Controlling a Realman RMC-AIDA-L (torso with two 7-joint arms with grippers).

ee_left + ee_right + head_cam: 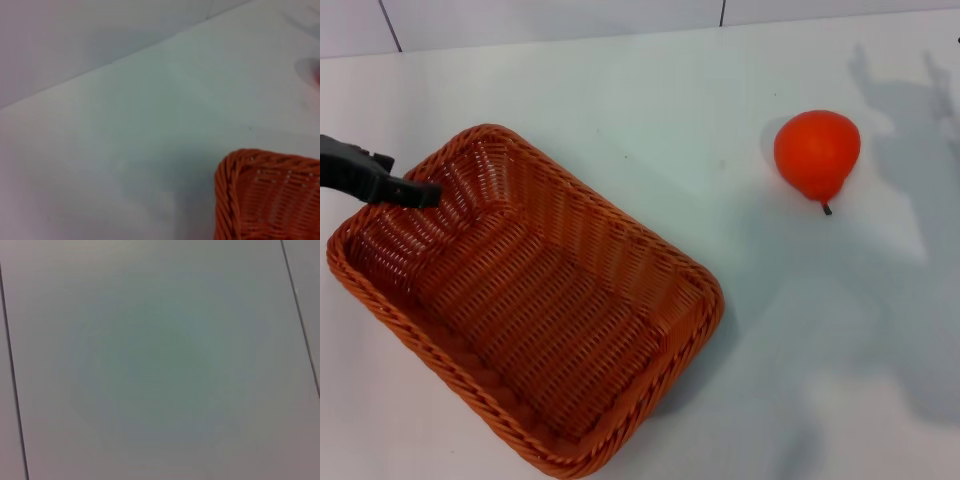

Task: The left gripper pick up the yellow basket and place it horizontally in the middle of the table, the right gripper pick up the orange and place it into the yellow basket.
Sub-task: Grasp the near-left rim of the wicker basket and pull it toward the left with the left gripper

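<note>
The basket [535, 300], an orange-brown woven rectangle, lies slanted on the left half of the white table [650, 120]. The dark tip of my left gripper [418, 192] reaches in from the left edge and sits at the rim of the basket's far left corner; only one slim finger shows. One braided corner of the basket [265, 200] appears in the left wrist view. The pear [817, 152], glossy with a short dark stem, rests on the table to the right, well apart from the basket. My right gripper is out of view; only its shadow falls near the pear.
Bare white tabletop [150, 125] stretches between the basket and the pear and along the far side. A wall with dark seams [723, 12] borders the table's back edge. The right wrist view holds only a plain pale surface [160, 360] with thin dark lines.
</note>
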